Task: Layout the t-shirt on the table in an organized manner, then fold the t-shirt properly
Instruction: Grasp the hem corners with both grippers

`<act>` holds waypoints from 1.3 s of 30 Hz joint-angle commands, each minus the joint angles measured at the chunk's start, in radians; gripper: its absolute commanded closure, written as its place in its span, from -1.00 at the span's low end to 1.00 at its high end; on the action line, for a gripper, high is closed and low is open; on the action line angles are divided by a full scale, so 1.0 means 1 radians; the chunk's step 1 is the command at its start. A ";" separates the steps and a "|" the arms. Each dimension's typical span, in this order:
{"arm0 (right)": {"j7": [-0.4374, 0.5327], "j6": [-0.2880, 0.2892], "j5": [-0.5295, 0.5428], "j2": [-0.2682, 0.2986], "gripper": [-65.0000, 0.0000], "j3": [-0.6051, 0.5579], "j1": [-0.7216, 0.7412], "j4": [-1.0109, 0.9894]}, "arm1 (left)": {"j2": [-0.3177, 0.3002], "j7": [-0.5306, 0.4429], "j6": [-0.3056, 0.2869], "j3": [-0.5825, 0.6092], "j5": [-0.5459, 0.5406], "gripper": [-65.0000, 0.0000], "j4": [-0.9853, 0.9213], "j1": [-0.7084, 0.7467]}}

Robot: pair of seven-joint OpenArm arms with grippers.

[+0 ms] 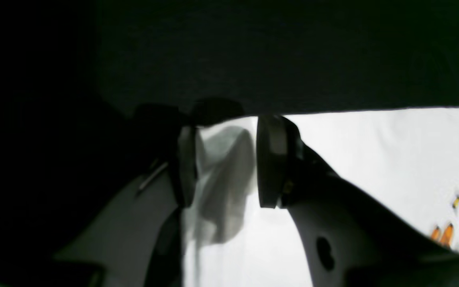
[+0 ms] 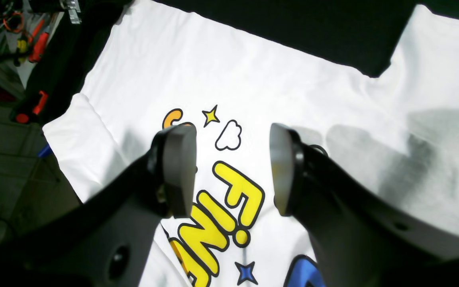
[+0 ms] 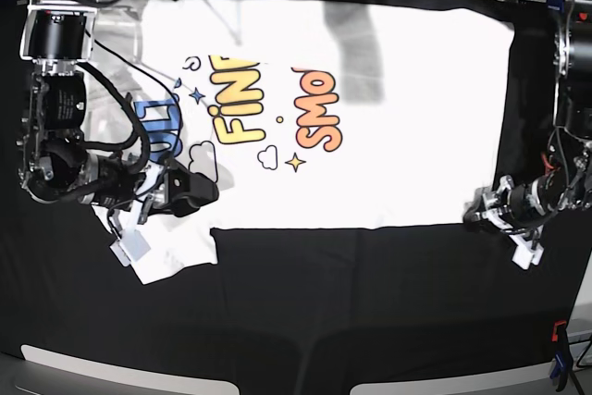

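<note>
The large white short-sleeved t-shirt (image 3: pixel 370 117) lies spread flat, printed side up, on the far half of the wide table draped in black cloth (image 3: pixel 370 312). Its blue, yellow and orange cartoon lettering, with small clouds and stars, sits left of the shirt's middle in the base view. One sleeve reaches toward the near left corner of the spread cloth, and the straight hem forms the right edge, just short of the right-hand arm.

The left gripper (image 3: pixel 483 208), on the right side of the base view, sits low at the near right corner of the shirt. In the left wrist view its two fingers stand apart with a raised fold of white cloth (image 1: pixel 223 179) between them; the cloth lies against the left finger pad (image 1: pixel 187 167), while a gap shows beside the other pad, so whether it is truly pinching the fabric cannot be told.

The right gripper (image 2: pixel 232 171), on the left side of the base view, hangs above the printed front near the sleeve. Its jaws are spread wide with nothing between them; the yellow letters, a white cloud outline and a yellow star show through the gap on the flat cloth below.

Red-handled clamps (image 2: pixel 38 46) lie beyond the table's edge in the right wrist view.
</note>
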 commanded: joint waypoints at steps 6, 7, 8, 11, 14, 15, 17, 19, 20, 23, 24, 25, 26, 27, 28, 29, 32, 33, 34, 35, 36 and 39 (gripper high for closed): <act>0.062 0.012 -0.010 0.012 0.11 0.008 0.031 0.015 | -0.010 0.041 -0.041 -0.002 -0.020 0.34 0.008 -0.023; 0.109 0.012 -0.050 0.012 0.11 0.010 0.034 0.015 | -0.010 0.040 -0.041 -0.002 -0.020 0.34 0.008 -0.022; 0.165 0.012 -0.101 0.012 0.11 0.010 0.036 0.015 | -0.010 0.035 -0.042 -0.002 -0.020 0.39 0.008 -0.022; 0.315 0.005 -0.232 0.012 0.11 0.010 0.041 0.015 | -0.010 -0.014 -0.041 -0.002 0.005 0.88 0.008 -0.022; 0.332 -0.016 -0.287 0.011 0.11 0.009 0.048 0.015 | -0.010 -0.080 -0.041 -0.002 0.068 1.00 0.008 -0.022; 0.332 -0.017 -0.315 0.012 0.11 0.010 0.052 0.015 | -0.009 -0.089 -0.041 -0.002 0.077 1.00 0.008 -0.022; 0.349 -0.059 -0.398 0.011 0.11 0.010 0.060 0.011 | -0.009 -0.103 -0.041 -0.002 0.074 1.00 0.008 -0.023; 0.378 -0.148 -0.480 0.011 0.11 0.010 0.077 -0.014 | -0.009 -0.112 -0.041 -0.002 0.070 1.00 0.008 -0.022; 0.380 -0.189 -0.510 0.011 0.11 0.010 0.094 -0.042 | -0.009 -0.114 -0.041 -0.002 0.070 1.00 0.008 -0.023; 0.377 -0.223 -0.529 -0.002 0.11 0.010 0.179 -0.179 | -0.009 -0.113 -0.041 -0.002 0.070 1.00 0.008 -0.024; 0.380 -0.222 -0.529 -0.008 0.11 0.009 0.214 -0.233 | -0.009 -0.114 -0.041 -0.002 0.070 1.00 0.008 -0.024; 0.385 -0.222 -0.536 -0.014 0.11 0.010 0.253 -0.291 | -0.009 -0.114 -0.041 -0.002 0.070 1.00 0.008 -0.024; 0.392 -0.222 -0.557 -0.020 0.11 0.009 0.294 -0.350 | -0.009 -0.114 -0.041 -0.002 0.070 1.00 0.008 -0.024; 0.399 -0.221 -0.591 -0.027 0.11 0.009 0.336 -0.408 | -0.009 -0.114 -0.041 -0.002 0.070 1.00 0.008 -0.024; 0.409 -0.220 -0.638 -0.033 0.11 0.009 0.378 -0.467 | -0.009 -0.113 -0.041 -0.002 0.070 1.00 0.008 -0.024; 0.421 -0.220 -0.689 -0.036 0.11 0.009 0.417 -0.523 | -0.009 -0.113 -0.041 -0.002 0.070 1.00 0.008 -0.024; 0.445 -0.223 -0.831 -0.034 0.11 0.010 0.521 -0.678 | -0.009 -0.110 -0.040 -0.002 0.070 1.00 0.008 -0.024; 0.447 -0.223 -0.873 -0.031 0.11 0.010 0.547 -0.722 | -0.009 -0.110 -0.040 -0.002 0.070 1.00 0.008 -0.024; 0.447 -0.224 -0.911 -0.029 0.11 0.010 0.570 -0.762 | -0.009 -0.110 -0.040 -0.002 0.070 1.00 0.008 -0.024; 0.449 -0.224 -0.942 -0.025 0.11 0.010 0.589 -0.796 | -0.009 -0.110 -0.040 -0.002 0.070 1.00 0.008 -0.024; 0.460 -0.225 -0.968 -0.021 0.11 0.010 0.600 -0.825 | -0.009 -0.109 -0.040 -0.002 0.070 1.00 0.008 -0.024; 0.523 -0.271 -1.024 -0.010 0.11 0.010 0.609 -0.885 | -0.009 -0.110 -0.040 -0.002 0.070 1.00 0.008 -0.022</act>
